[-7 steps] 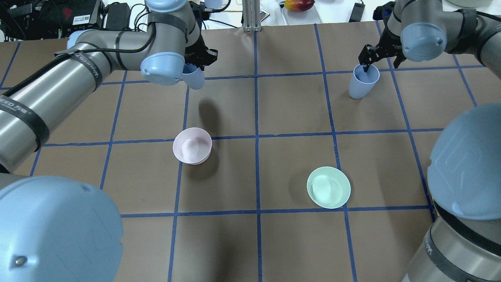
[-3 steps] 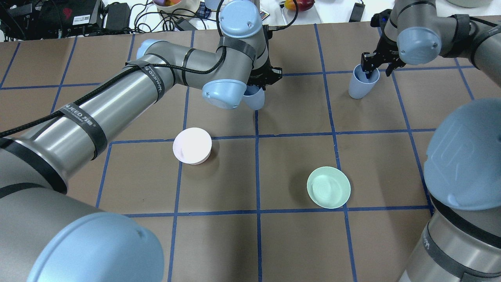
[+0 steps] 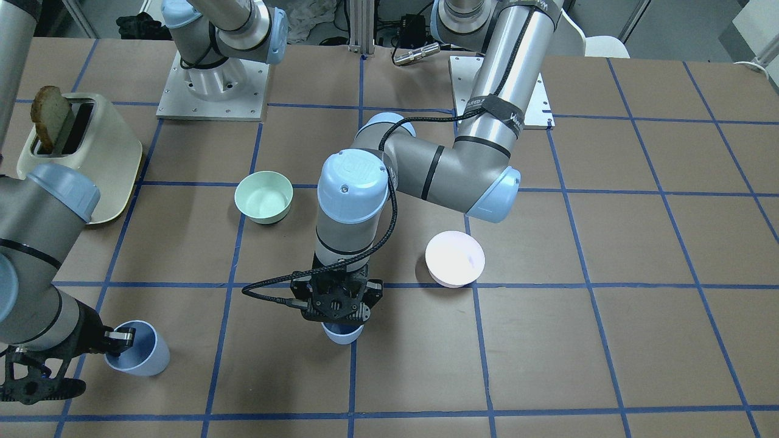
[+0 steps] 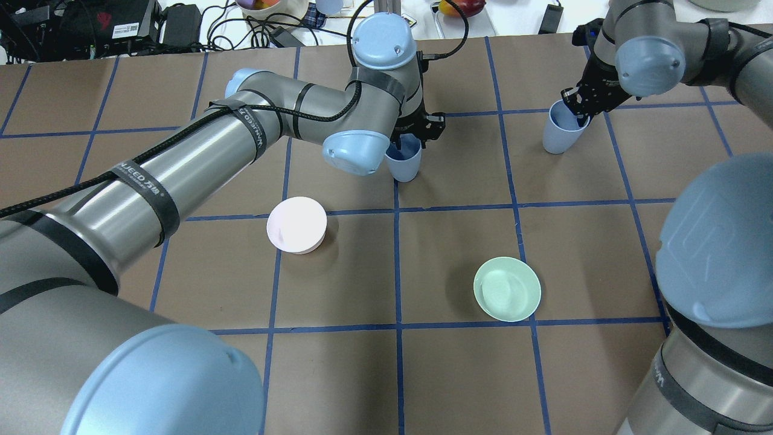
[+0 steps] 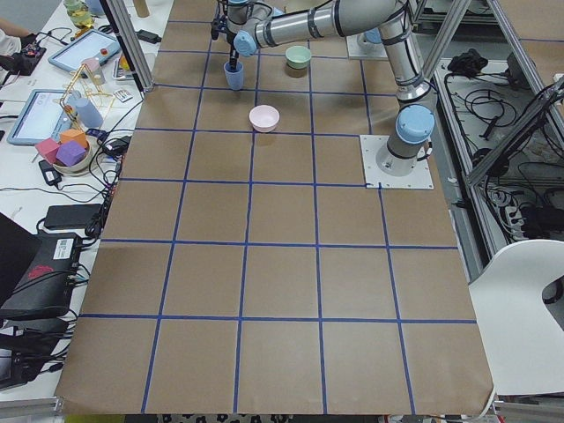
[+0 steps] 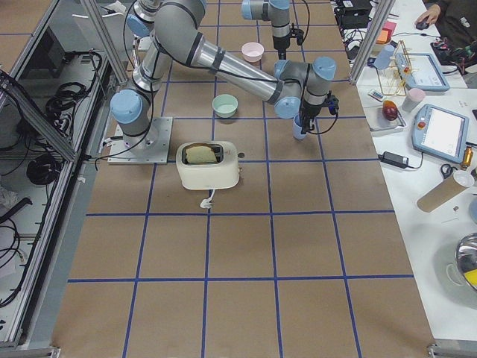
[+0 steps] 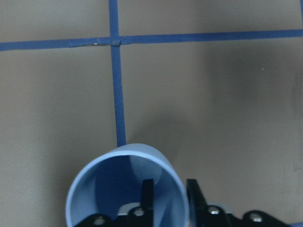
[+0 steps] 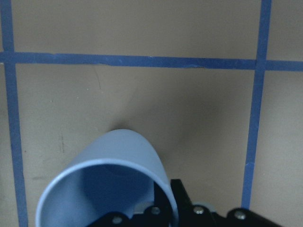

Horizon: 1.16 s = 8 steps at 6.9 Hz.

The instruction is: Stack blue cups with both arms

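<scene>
My left gripper (image 4: 415, 134) is opening at the rim of one blue cup (image 4: 404, 163), upright and low over the table's middle back. In the left wrist view one finger is inside this cup (image 7: 124, 189) and one outside. It also shows in the front view (image 3: 342, 334), under the left gripper (image 3: 336, 304). My right gripper (image 4: 578, 109) is shut on the rim of the other blue cup (image 4: 558, 132) at the back right; this cup leans a little. The right wrist view shows it (image 8: 106, 187) close up. In the front view it (image 3: 135, 357) is at the lower left.
A pale pink bowl (image 4: 296, 225) sits left of centre and a mint-green bowl (image 4: 507, 289) right of centre, both nearer the robot than the cups. A cream toaster (image 3: 85, 152) with a bread slice stands near the right arm's base. Blue tape lines grid the brown table.
My left arm has carried its cup to the right, from the back left to the table's middle, and lowered it. The right gripper has stayed at its cup, which now leans slightly.
</scene>
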Available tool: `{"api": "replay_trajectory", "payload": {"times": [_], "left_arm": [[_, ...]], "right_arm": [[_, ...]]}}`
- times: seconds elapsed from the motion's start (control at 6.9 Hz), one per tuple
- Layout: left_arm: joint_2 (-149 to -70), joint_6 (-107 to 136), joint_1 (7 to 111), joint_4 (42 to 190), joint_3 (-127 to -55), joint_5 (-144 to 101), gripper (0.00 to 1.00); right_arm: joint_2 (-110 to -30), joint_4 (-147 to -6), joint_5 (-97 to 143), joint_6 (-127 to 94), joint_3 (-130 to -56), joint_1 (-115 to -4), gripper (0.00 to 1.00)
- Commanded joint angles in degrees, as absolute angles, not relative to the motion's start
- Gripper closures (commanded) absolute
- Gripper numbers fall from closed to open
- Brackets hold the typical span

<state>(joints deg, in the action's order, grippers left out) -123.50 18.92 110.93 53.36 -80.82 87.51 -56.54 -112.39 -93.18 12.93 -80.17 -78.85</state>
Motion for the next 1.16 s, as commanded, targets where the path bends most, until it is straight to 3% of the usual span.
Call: {"api": "replay_trajectory", "payload": {"times": [0.0, 0.29, 0.58, 0.87, 1.01], "left_arm": [[-116.59, 18.29, 107.24, 69.84, -77.20, 87.36, 0.00], [-108.67, 16.45, 106.44, 90.61, -74.62, 88.59, 0.00], [-101.29, 16.52, 106.17, 104.00, -74.88, 88.51, 0.00], [-96.09, 17.66, 103.56, 106.35, -79.86, 88.33, 0.00], [-93.72, 17.93, 100.93, 98.69, -83.63, 88.33, 0.00]], "right_arm": [[-58.44, -105.34, -92.55, 11.27, -76.84, -78.58, 1.00], [-62.55, -94.80, -87.41, 2.68, -72.61, -79.88, 1.00], [-65.30, -92.82, -86.66, -8.20, -72.42, -87.58, 1.00], [-65.39, -93.42, -86.05, -21.64, -72.25, -94.98, 1.00], [-65.39, -93.51, -85.96, -26.06, -72.25, -98.32, 1.00]]}}
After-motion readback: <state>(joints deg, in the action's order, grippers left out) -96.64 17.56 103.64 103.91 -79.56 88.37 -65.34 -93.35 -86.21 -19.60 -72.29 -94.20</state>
